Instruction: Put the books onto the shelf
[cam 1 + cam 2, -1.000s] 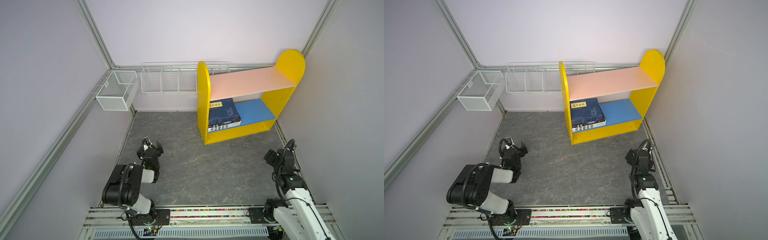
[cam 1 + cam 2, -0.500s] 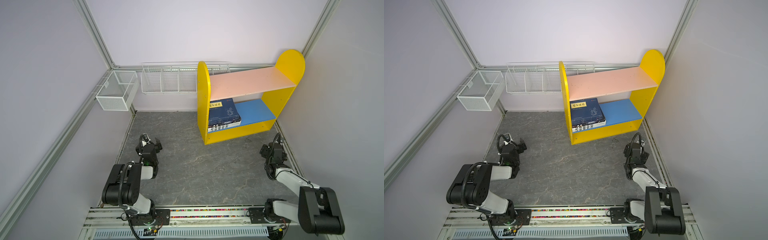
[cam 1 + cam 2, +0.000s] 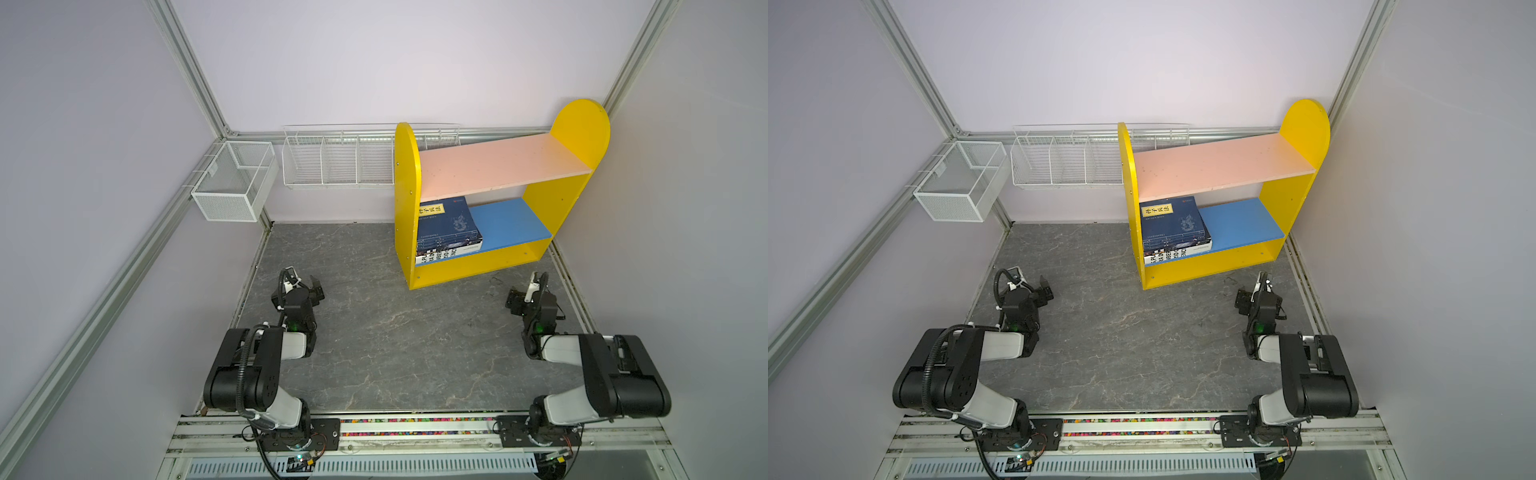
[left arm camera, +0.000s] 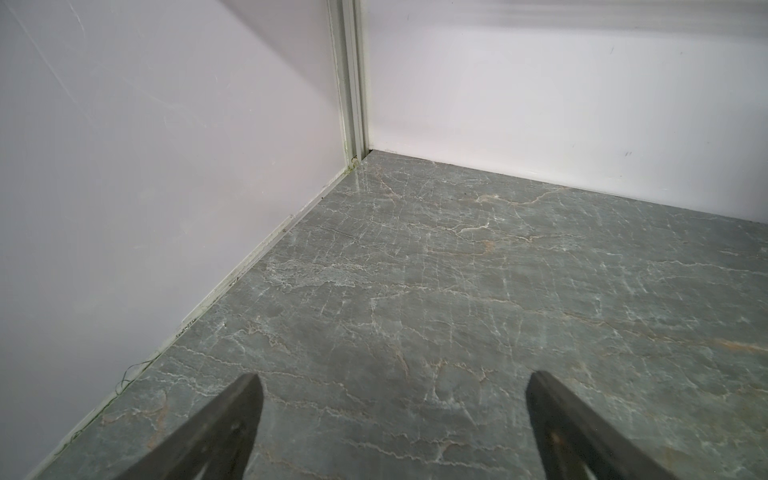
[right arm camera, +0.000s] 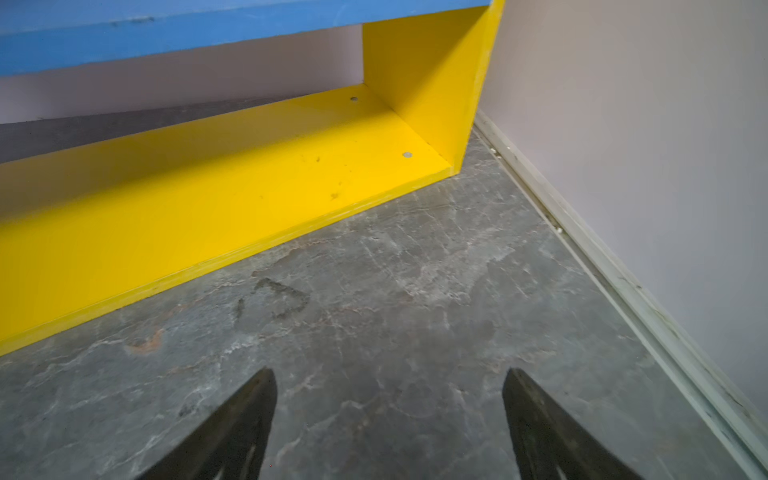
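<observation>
Far left: a pale lilac wall meets the grey marble-veined tabletop [image 3: 395,332] along a straight seam. A white mesh box basket [image 3: 232,187] hangs on that wall by the back corner, well above the surface. The left gripper [image 3: 305,283] sits low near the seam, aimed twd the back-left corner. In the left wrist view its dark fingertips [image 4: 245,399] stand wide apart w/ only tabletop btwn them, nothing held or touched. Open tabletop runs from there to the shelf.

On the back wall is a white wire rack w/ dividers [image 3: 336,162]; its right end passes behind the small two-tier bookcase w/ yellow round-topped side panels [image 3: 405,199]. That bookcase stands back right, slightly skewed, its right panel close to the right wall.

The books [image 3: 446,224] lie flat in one stack at the left end of the blue lower board [image 3: 511,220], against the left panel (navy paperback w/ yellow label on top, white-and-blue one at the bottom). Blue board shows free to their right.

The right gripper [image 3: 527,291] is low, near the bookcase's front right corner and the right wall's rail. Its jaws are spread wide, holding nothing.
</observation>
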`<state>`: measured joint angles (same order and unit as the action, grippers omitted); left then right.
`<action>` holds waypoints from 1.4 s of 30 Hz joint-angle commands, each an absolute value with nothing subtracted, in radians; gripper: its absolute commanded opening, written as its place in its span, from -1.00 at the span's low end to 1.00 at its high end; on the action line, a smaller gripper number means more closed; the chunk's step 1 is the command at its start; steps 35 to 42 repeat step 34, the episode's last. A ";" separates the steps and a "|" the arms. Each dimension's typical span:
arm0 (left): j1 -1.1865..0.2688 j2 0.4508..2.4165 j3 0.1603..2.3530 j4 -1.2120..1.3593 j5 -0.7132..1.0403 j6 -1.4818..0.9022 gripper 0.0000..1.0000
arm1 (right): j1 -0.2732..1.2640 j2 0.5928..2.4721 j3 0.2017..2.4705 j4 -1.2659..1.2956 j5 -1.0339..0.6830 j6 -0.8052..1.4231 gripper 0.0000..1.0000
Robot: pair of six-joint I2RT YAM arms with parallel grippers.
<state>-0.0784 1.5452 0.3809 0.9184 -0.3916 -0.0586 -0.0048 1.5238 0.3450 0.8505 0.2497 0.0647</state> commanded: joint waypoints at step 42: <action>-0.090 1.558 0.383 0.939 -0.373 -0.031 0.99 | 0.008 1.531 0.382 0.872 0.148 -0.021 0.77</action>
